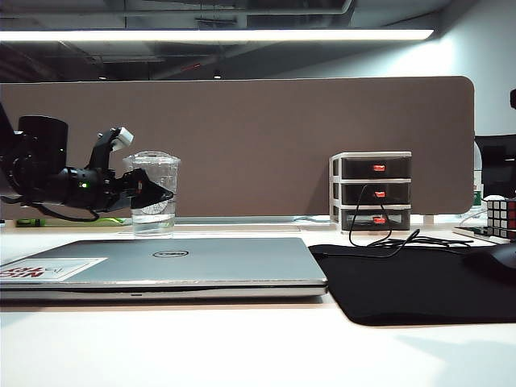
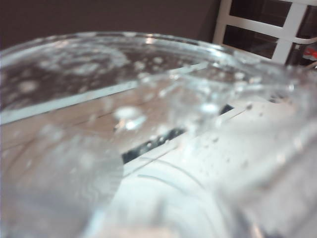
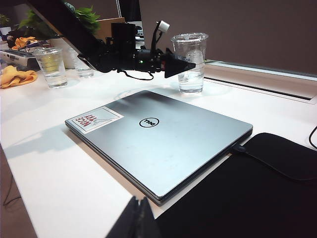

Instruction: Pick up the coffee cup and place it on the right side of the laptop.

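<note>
The left gripper [image 1: 157, 194] stands spread wide, level at the coffee cup, one finger on each side; whether they touch it cannot be told. The cup stands upright on the white table [image 3: 49, 163] behind the closed laptop [image 3: 163, 141], whose lid bears the Dell logo [image 3: 147, 122] and a red-lettered sticker [image 3: 94, 120], unreadable. The right gripper [image 3: 137, 218] hangs near the laptop's front edge, fingers together.

left gripper [image 1: 153, 193]: jaws spread (arm held level) | right gripper [image 3: 138, 218]: fingers together, raised
</note>
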